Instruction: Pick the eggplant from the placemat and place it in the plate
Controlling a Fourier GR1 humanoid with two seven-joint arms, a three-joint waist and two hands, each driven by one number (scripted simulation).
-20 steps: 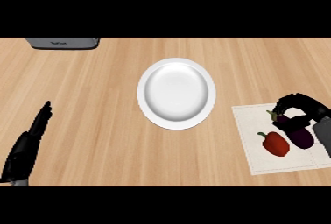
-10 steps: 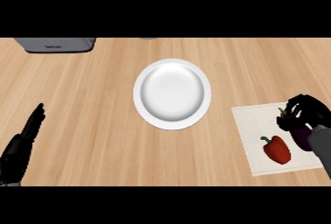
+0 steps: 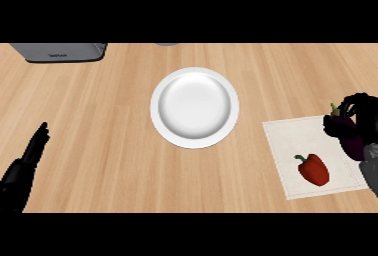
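right hand (image 3: 362, 106) curls round the eggplant (image 3: 350, 142) at three o'clock; sweep low toward the plate (image 3: 195, 107) and you could snag the placemat (image 3: 289, 142) or pepper (image 3: 314, 169).

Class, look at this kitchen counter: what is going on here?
The robot's right hand is curled round the dark eggplant at the placemat's right edge. A red pepper lies on the placemat beside it. The white plate at the counter's middle holds nothing yet. The left hand rests open at the lower left.
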